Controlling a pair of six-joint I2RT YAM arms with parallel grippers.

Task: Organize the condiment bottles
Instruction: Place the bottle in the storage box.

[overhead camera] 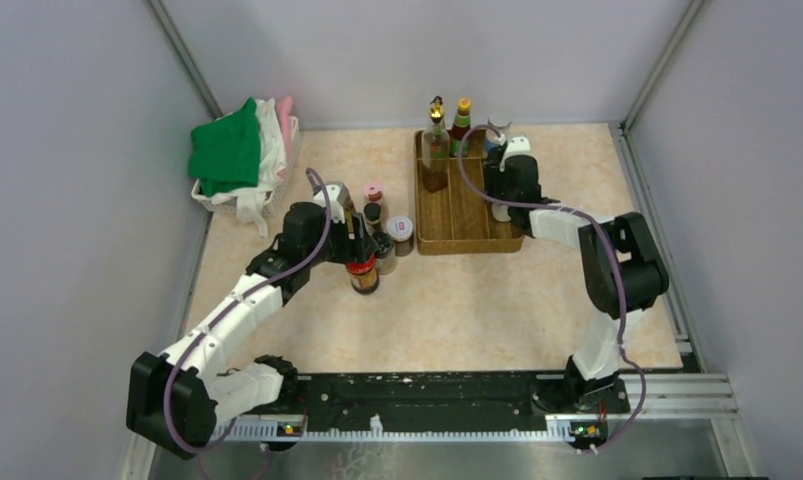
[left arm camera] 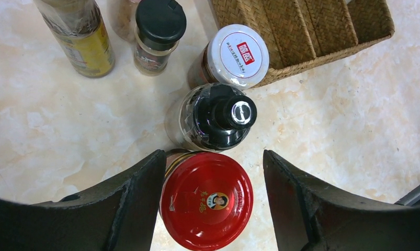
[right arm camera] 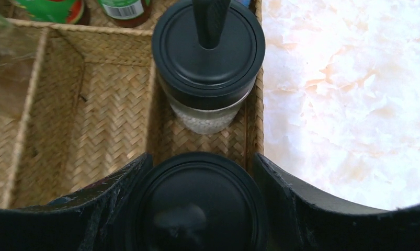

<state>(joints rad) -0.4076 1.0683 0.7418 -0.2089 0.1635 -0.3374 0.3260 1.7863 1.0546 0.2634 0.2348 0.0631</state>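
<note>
My left gripper is open, straddling a red-lidded jar on the table. Its left finger sits against the jar and its right finger stands apart. Just beyond are a black-capped bottle, a white-lidded jar, a black-capped shaker and a yellow-labelled bottle. My right gripper is shut on a black-lidded jar in the right compartment of the woven tray. Ahead of it stands a second black-lidded jar. A tall gold-topped bottle and a yellow-capped bottle stand at the tray's far end.
A white basket of green, white and pink cloths sits at the back left against the wall. A pink-capped bottle stands behind the left cluster. The tray's left and middle compartments hold nothing near my right gripper.
</note>
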